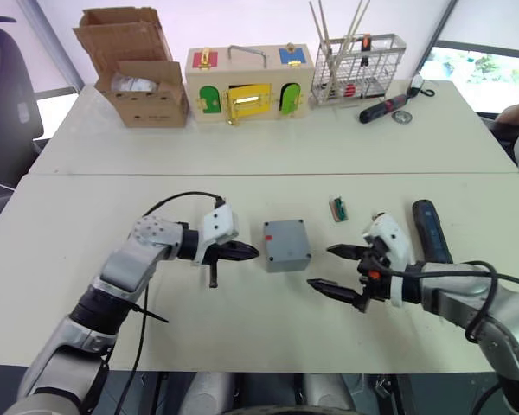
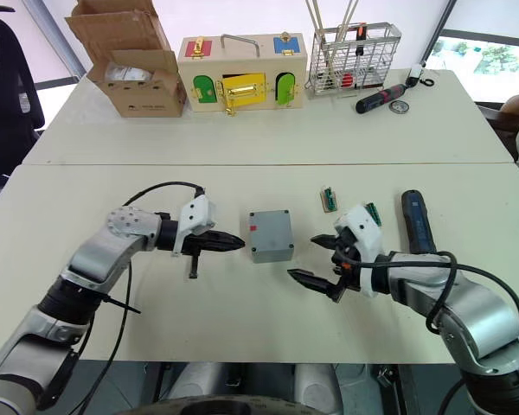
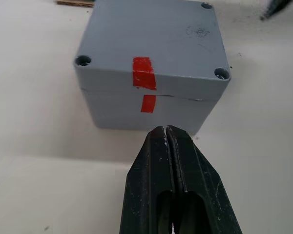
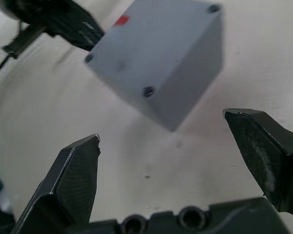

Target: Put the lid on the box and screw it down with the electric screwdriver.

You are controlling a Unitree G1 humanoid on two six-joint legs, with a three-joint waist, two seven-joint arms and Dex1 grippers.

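You have the small square grey plastic box [image 1: 285,245] sitting upright in the middle of the near cream-white table [image 1: 242,337], with the shallow grey plastic lid [image 3: 156,44] already seated on top, its seam line running level around the body and open screw holes at the corners. A strip of red tape crosses the seam on the side facing your left gripper [image 1: 253,252].

That left gripper hovers just beside the box, not touching it, its two black fingers [image 3: 171,175] pressed together with nothing between them, tips aimed at the red mark. Your right gripper [image 1: 333,269] sits on the other side, a little apart from the box, fingers spread wide and empty.

The thick black cylindrical electric screwdriver with the bluish label [image 1: 431,229] lies flat on the table beside your right wrist, its long axis running away from you toward the far table; which end carries the bit you cannot tell.

A small green part [image 1: 337,208] lies between box and screwdriver. On the far table stand a brown cardboard box [image 1: 138,69], a wooden box with coloured doors [image 1: 248,84], a wire rack [image 1: 357,67] and a black-and-red hand screwdriver [image 1: 383,108]. Bright windows lie behind.
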